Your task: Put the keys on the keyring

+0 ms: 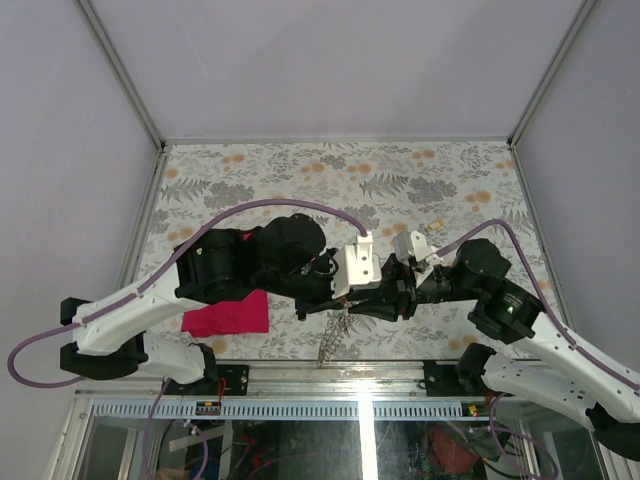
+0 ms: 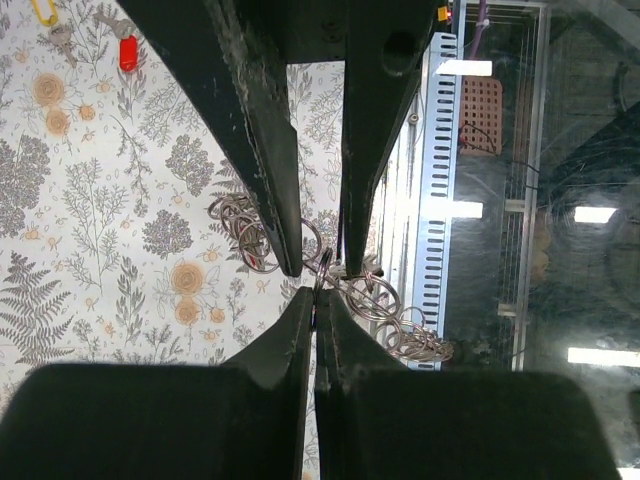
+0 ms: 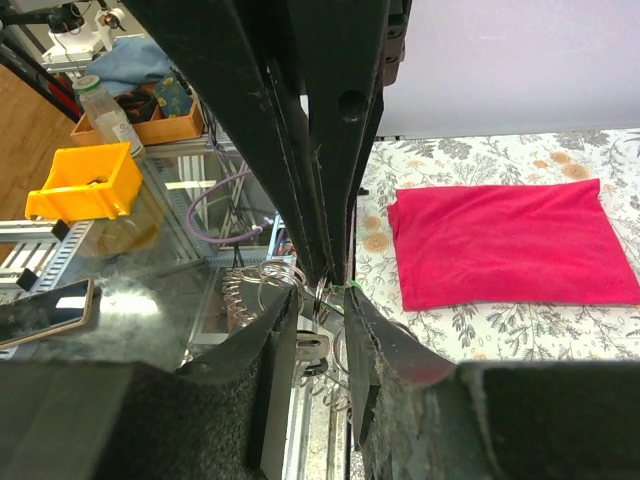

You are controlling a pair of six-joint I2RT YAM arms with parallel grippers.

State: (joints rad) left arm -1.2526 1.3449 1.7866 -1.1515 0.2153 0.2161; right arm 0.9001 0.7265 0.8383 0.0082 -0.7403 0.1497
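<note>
**Top external view**
- The left gripper (image 1: 338, 300) and the right gripper (image 1: 358, 305) meet tip to tip above the near part of the table covered in a floral-patterned sheet (image 1: 300, 180).
- The keyring (image 1: 332, 340), a chain of linked silver metal rings, hangs from this meeting point. It trails toward the near table edge.
- A flat magenta cloth (image 1: 228, 315) lies on the table to the left of the chain, partly under the left arm.
- Jaw state cannot be read from this view.

**Left wrist view**
- The left gripper (image 2: 316, 300) is fully closed, with its two dark fingers pressed together.
- A ring of the keyring (image 2: 380, 298) sits right at the pinched tips. The rest of the chain runs to both sides over the table (image 2: 100, 250).
- The right gripper (image 2: 320, 265) enters from the top. Its fingertips stand a narrow gap apart, on either side of the same section of chain.
- The keys (image 2: 127, 52) lie on the table at the upper left corner, well apart from the chain. One has a red plastic head, one a yellow head, and one is grey metal.

**Right wrist view**
- The right gripper (image 3: 322, 300) shows a narrow open gap, with chain rings inside it. Contact between its pads and the rings cannot be determined.
- The left gripper (image 3: 333, 270) comes down from above, closed to a single point on the keyring (image 3: 262, 280).
- The magenta cloth (image 3: 510, 245) lies flat on the table to the right.
- A yellow plastic bin (image 3: 85, 180) stands beyond the table edge.
</note>
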